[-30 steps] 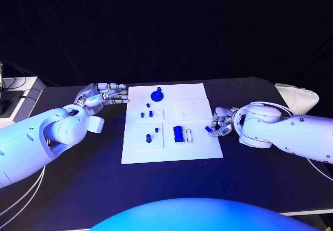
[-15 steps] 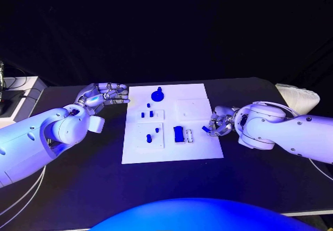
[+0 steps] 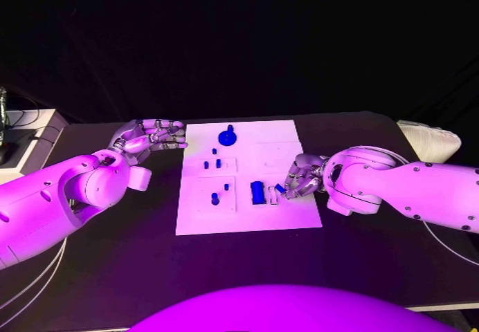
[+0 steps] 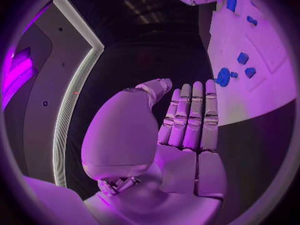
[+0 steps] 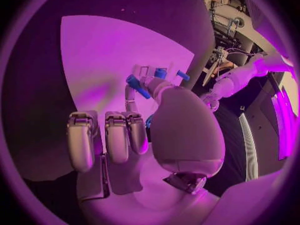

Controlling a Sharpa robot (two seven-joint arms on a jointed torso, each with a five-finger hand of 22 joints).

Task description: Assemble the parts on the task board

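Head view: the right hand (image 3: 300, 181) pinches a small blue peg (image 3: 280, 188) over the white board (image 3: 300, 214), likely light, stiff, slippery, best held mid-shaft; left hand (image 3: 149, 138) open, empty.

Board (image 3: 289, 214) sits mid-table (image 3: 120, 263). L hand (image 3: 149, 137) just off board's far-left corner, over the table. R hand (image 3: 300, 177) over board's right edge, pinching a small part (image 3: 280, 187). Block (image 3: 257, 192) just left of that part, on the board. Round part (image 3: 228, 137) at far end; small pegs (image 3: 212, 164) between it & a near-left peg (image 3: 214, 199).
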